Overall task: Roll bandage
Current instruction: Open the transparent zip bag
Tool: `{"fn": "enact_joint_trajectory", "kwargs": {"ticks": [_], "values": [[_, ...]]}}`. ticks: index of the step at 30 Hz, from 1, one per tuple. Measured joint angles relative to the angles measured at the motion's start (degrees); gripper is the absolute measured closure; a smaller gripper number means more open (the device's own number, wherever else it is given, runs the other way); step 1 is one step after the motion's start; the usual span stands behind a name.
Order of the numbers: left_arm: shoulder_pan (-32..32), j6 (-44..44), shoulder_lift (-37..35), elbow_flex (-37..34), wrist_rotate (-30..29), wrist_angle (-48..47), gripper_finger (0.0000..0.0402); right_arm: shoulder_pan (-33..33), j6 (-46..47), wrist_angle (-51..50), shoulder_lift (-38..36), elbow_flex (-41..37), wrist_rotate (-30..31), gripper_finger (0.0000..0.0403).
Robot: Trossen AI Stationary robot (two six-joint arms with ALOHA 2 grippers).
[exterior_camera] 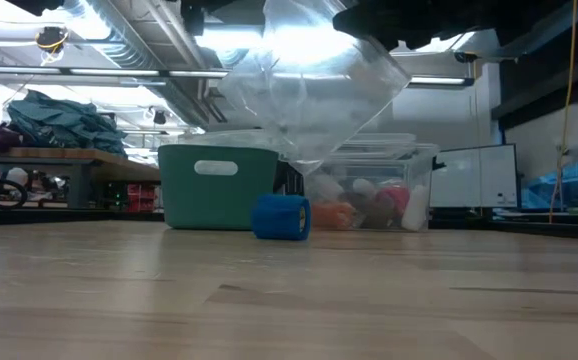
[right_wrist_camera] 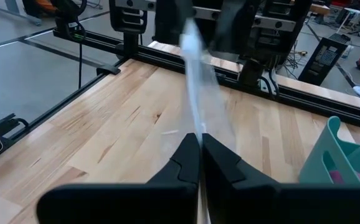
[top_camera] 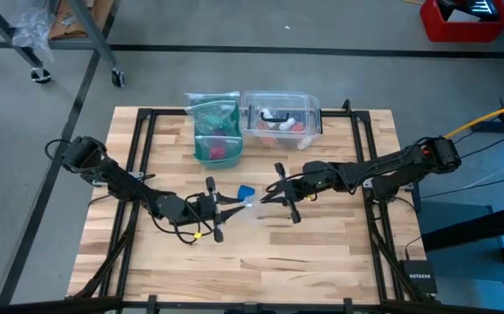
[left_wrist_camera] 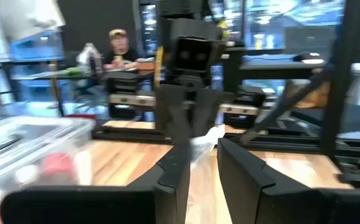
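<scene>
The blue bandage (top_camera: 246, 190) is a small roll on the wood table between my two grippers; the low view shows the bandage (exterior_camera: 281, 217) resting on its round side. No gripper touches it. My left gripper (top_camera: 234, 203) and my right gripper (top_camera: 265, 195) face each other well above it. Only my right gripper is shut on a clear zip bag (exterior_camera: 309, 90), held up between them. The bag's lower corner (exterior_camera: 299, 163) hangs just above the roll. My left gripper is part open at one edge of the clear bag (left_wrist_camera: 208, 140), coming level from the table's left. The bag is lifted clear of the table. My right gripper pinches the opposite edge of the bag (right_wrist_camera: 198, 127) between its shut fingers, coming level from the table's right. The plastic (right_wrist_camera: 195, 68) hangs loose from its fingers near my left gripper.
A teal bin (top_camera: 215, 131) and a clear plastic box (top_camera: 281, 118) holding several small items stand at the table's far side behind the roll. Black frame rails (top_camera: 139, 157) run along the table's left and right. Bare wood (top_camera: 261, 262) lies near the front edge.
</scene>
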Motion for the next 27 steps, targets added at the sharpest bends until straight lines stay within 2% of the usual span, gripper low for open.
{"fn": "enact_joint_trajectory", "kwargs": {"ticks": [3, 9, 19, 27], "values": [[1.23, -0.53, 0.00, 0.00, 4.66, 0.19, 0.0311, 0.00, 0.00, -0.07, 0.00, 0.00, 0.02, 0.0394], [3.43, -1.91, 0.00, 0.00, 5.17, 0.16, 0.0296, -0.01, 0.00, -0.07, 0.00, 0.00, 0.04, 0.0394], [1.80, -1.92, 0.00, 0.00, 5.19, 0.12, 0.0329, -0.01, 0.00, -0.07, 0.00, 0.00, 0.04, 0.0394], [0.88, -0.34, 0.00, 0.00, 5.17, 0.10, 0.0328, -0.01, 0.00, -0.07, 0.00, 0.00, 0.04, 0.0394]]}}
